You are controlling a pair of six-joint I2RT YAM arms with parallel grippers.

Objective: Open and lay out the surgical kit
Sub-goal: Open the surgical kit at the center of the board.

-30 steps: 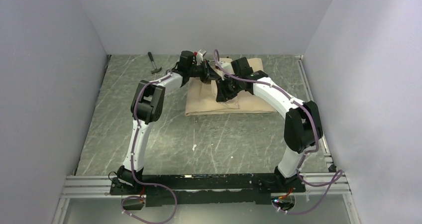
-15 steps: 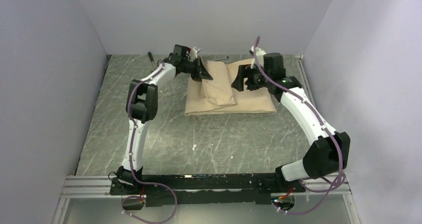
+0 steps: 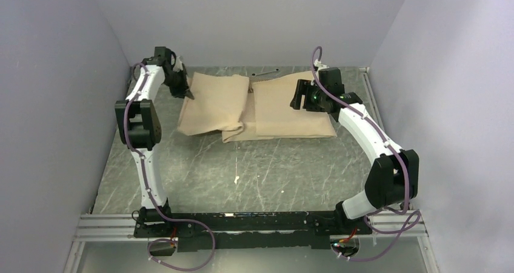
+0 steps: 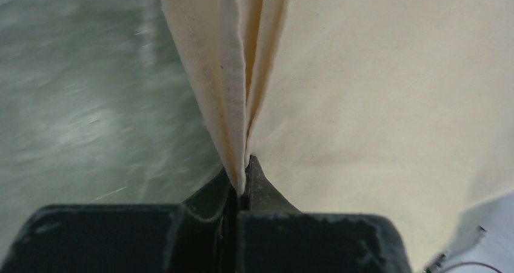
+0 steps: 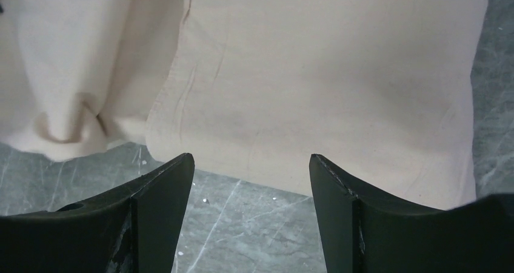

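Note:
The surgical kit shows only as its tan wrap sheet (image 3: pixel 285 109) at the back of the table; whatever it holds is hidden under the cloth. One flap (image 3: pixel 215 103) is spread out to the left. My left gripper (image 3: pixel 186 92) is shut on that flap's far left edge. In the left wrist view the folded hem (image 4: pixel 233 103) runs straight into the closed left gripper (image 4: pixel 242 173). My right gripper (image 3: pixel 298 97) hovers over the right half of the bundle, open. The right wrist view shows the right gripper (image 5: pixel 251 164) empty, with the wrap (image 5: pixel 321 73) just beyond its fingertips.
A small thin wrench (image 3: pixel 267 73) lies on the grey marbled table (image 3: pixel 254 164) just behind the wrap. Grey walls close in the left, back and right sides. The arm bases sit on a rail (image 3: pixel 242 221) at the near edge.
My left gripper has drawn a flap of the wrap out to the left, unfolding it flat. The right gripper opened, moved to the bundle's right and has stayed there.

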